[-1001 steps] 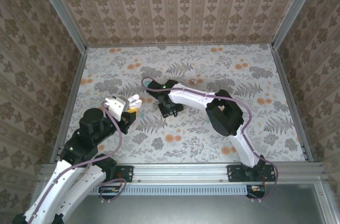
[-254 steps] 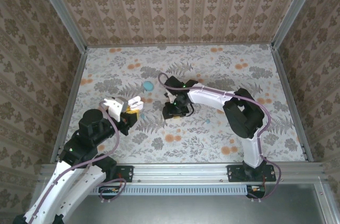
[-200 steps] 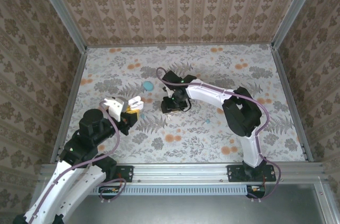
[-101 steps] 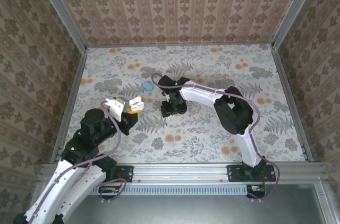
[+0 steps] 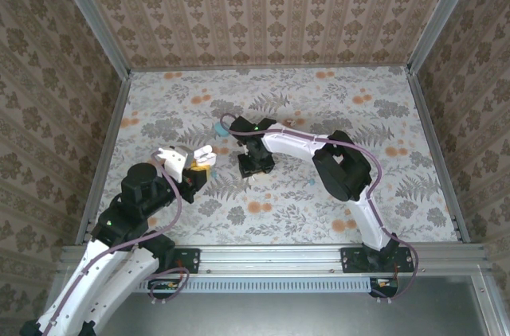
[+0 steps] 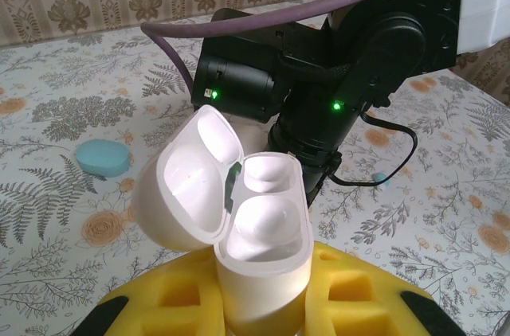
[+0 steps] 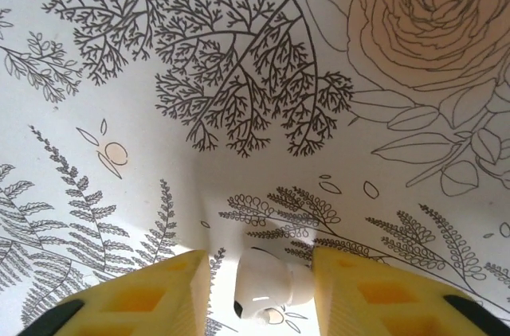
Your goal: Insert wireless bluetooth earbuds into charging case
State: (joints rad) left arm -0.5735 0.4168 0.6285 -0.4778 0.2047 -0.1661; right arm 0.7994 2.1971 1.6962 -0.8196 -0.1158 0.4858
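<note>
My left gripper (image 5: 196,164) is shut on the white charging case (image 6: 264,250), which stands upright between the yellow pads. Its lid (image 6: 186,185) is hinged open to the left and both sockets look empty; from above the case (image 5: 203,152) shows left of centre. My right gripper (image 5: 253,167) is down at the table just right of it, open. A pale white earbud (image 7: 266,287) lies on the table between its yellow fingers (image 7: 163,292). It touches the right one, and a gap remains on the left. One teal-blue piece (image 5: 223,127) lies behind and a smaller one (image 5: 309,182) to the right.
The table is covered by a floral printed cloth (image 5: 319,216) with orange flower dots. Patterned walls and metal rails (image 5: 106,153) enclose it. In the left wrist view the right arm's black wrist (image 6: 319,73) looms just behind the case, with the teal piece (image 6: 103,158) at left.
The right arm's wrist and elbow have swung left and its gripper has shifted slightly left, staying low at the table. The left arm holds the open case still.
</note>
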